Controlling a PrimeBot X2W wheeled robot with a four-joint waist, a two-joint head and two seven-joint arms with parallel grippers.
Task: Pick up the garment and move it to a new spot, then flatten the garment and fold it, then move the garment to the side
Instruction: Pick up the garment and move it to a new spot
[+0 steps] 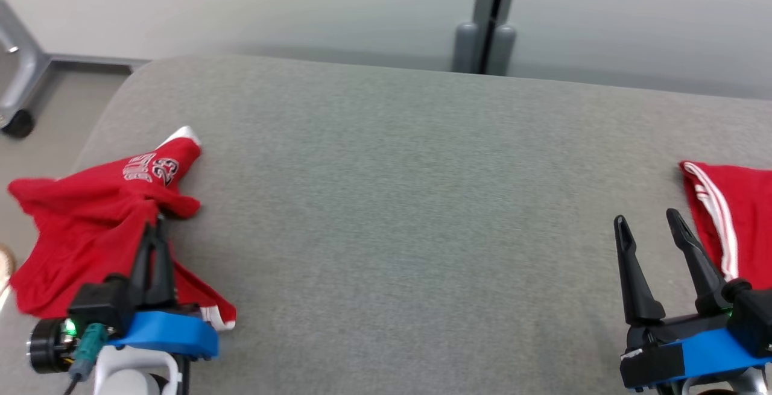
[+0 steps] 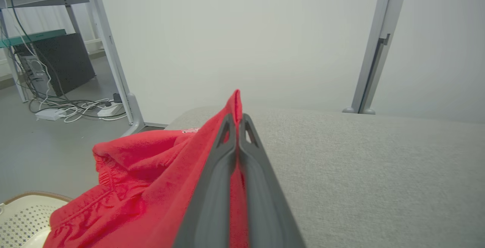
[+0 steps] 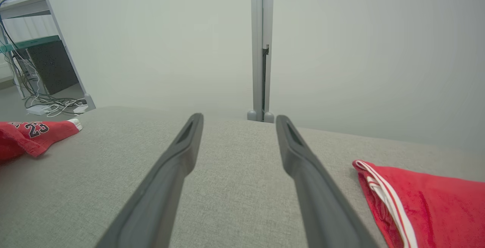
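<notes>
A crumpled red garment (image 1: 90, 220) with white trim and a "23" print lies at the left end of the grey cushioned surface (image 1: 410, 202), partly hanging over its left edge. My left gripper (image 1: 158, 221) is shut on a bunched fold of it; in the left wrist view the red cloth (image 2: 151, 180) pokes up between the closed fingertips of the left gripper (image 2: 238, 121). My right gripper (image 1: 650, 221) hovers open over the surface at the lower right, nothing between its fingers. In the right wrist view the right gripper (image 3: 238, 123) points at bare cushion, with the garment (image 3: 34, 132) at far left.
A second red cloth with white stripes (image 1: 733, 220) lies at the right edge, just right of my right gripper, also seen as the striped cloth (image 3: 420, 198). A grey post (image 1: 485, 15) stands behind the surface. A perforated white basket (image 2: 22, 217) sits on the floor at left, near desk legs and cables (image 2: 75, 108).
</notes>
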